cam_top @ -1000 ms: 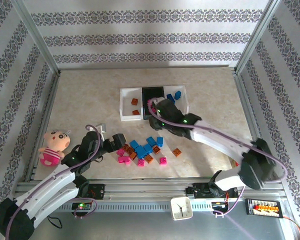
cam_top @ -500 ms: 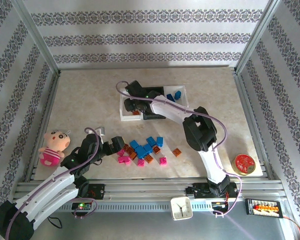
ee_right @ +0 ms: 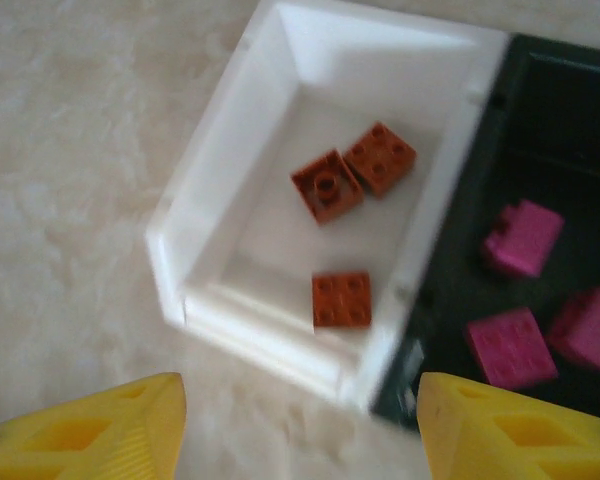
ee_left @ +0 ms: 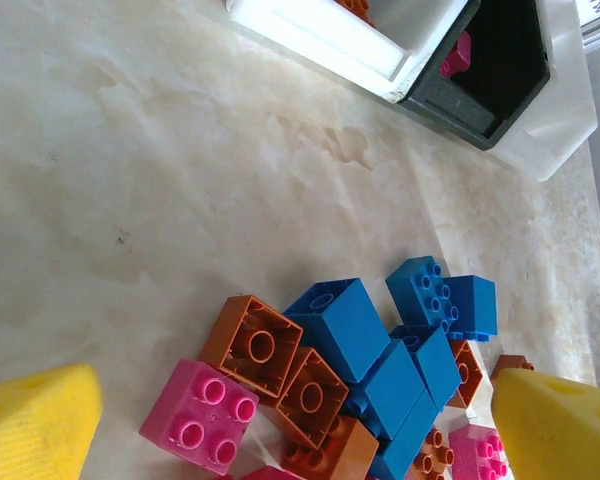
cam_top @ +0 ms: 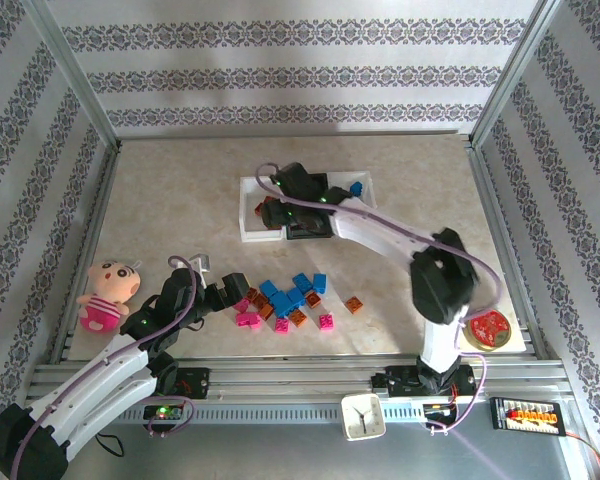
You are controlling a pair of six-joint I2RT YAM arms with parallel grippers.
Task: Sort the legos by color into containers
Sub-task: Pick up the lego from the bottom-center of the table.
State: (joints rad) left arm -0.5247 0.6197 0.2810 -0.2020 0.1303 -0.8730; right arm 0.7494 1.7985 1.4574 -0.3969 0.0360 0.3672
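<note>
Hovering over the white bin at the containers' 9 o'clock end, the right gripper is held apart, empty; three orange-brown bricks are seen inside. The left gripper is spread above the loose legos, at the containers' 6 o'clock.

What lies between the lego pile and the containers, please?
Bare, faintly stained tabletop separates the lego pile from the containers, as the left wrist view shows.

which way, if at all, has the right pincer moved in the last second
Yes. In the top view the right pincer has swung left, from above the black middle bin to above the left white bin.
</note>
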